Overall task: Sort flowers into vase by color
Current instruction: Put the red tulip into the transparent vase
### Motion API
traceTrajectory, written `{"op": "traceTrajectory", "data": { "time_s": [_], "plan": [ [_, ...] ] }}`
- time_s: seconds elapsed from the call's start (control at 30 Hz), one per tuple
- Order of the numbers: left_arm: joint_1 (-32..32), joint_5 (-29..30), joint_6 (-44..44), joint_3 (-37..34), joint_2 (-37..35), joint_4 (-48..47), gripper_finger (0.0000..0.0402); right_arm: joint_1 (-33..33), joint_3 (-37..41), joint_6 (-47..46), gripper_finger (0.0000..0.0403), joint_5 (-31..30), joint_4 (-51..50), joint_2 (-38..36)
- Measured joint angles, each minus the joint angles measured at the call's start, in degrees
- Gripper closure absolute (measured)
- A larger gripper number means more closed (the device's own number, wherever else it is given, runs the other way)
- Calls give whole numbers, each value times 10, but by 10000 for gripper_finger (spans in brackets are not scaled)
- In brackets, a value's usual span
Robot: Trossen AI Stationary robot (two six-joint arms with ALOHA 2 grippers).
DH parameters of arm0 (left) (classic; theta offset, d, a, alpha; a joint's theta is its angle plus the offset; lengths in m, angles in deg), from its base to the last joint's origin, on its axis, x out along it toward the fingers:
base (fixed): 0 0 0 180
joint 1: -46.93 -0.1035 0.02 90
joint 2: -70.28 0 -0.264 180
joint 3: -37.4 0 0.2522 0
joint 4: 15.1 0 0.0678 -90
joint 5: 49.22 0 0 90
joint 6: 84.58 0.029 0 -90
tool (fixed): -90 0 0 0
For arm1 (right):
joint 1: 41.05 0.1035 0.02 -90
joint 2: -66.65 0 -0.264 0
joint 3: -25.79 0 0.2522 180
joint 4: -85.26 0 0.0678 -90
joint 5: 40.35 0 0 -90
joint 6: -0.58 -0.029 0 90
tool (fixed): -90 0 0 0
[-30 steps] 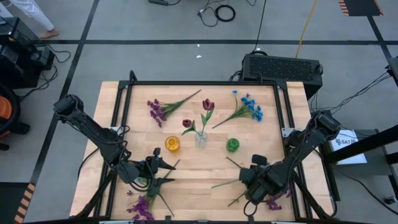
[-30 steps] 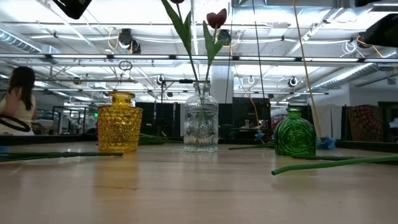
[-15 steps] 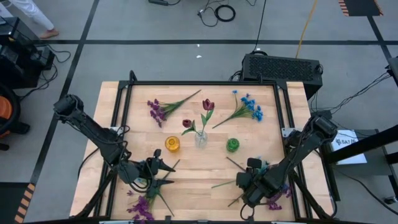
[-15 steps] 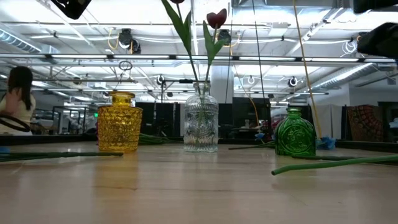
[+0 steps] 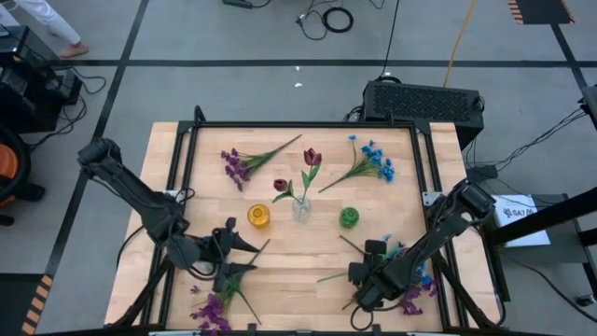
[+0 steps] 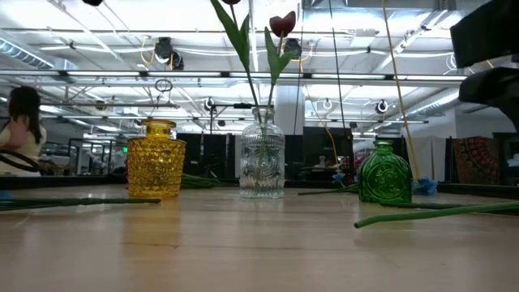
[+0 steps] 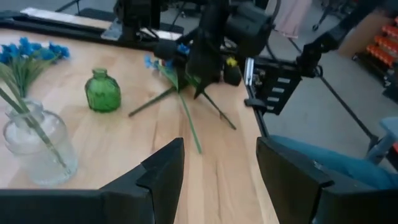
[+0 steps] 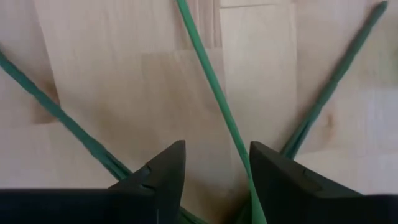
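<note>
1. Two changes stand out, both at the lower right of the high view: the right gripper (image 5: 366,287) has slid further left along the wooden table (image 5: 392,140) and sunk lower over the loose green stems (image 5: 338,274) lying there, and in the low view its dark bulk now fills more of the upper right corner.

2. Its fingers (image 8: 163,174) stand apart, with one thin green stem (image 8: 214,93) running up between them on the bare boards; nothing is pinched yet. I judge this to be the approach to a pick (the blue blossoms (image 5: 422,277) just beside the wrist suggest a blue sprig).

3. At the lower left of the high view, the left gripper (image 5: 231,254) has risen slightly. Its jaws are spread and empty above the purple-flowered sprig (image 5: 213,308) at the bottom edge.

4. Unchanged: two dark red tulip-like flowers (image 5: 312,159) sit in the clear glass vase (image 5: 301,208) at the table's middle, with the yellow glass vase (image 5: 258,217) to its left and the green glass vase (image 5: 349,217) to its right, both empty.

5. Unsorted also: a purple bunch (image 5: 236,166) at upper left and a blue bunch (image 5: 377,161) at upper right of the table, so most of the sorting looks undone.
</note>
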Motion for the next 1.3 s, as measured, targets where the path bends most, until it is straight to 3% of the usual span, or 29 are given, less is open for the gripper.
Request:
{"op": "traceTrajectory", "data": {
  "time_s": [0.3, 0.57, 0.73, 0.9, 1.3],
  "plan": [
    [0, 3, 15, 0, -9, -8, 194, -13, 0, 33, 289, 8, 10, 26],
    [0, 12, 13, 0, -8, -18, 194, -14, 0, 73, 392, 6, 26, 24],
    [-2, 20, 13, 0, -8, -18, 194, -13, 0, 80, 398, 0, 26, 13],
    [-2, 26, 13, 0, -8, -18, 194, -13, 0, 79, 400, -44, 6, -25],
    [-2, 49, 17, 0, -8, -18, 194, -13, 0, 82, 402, -159, -22, -186]
  ]
}}
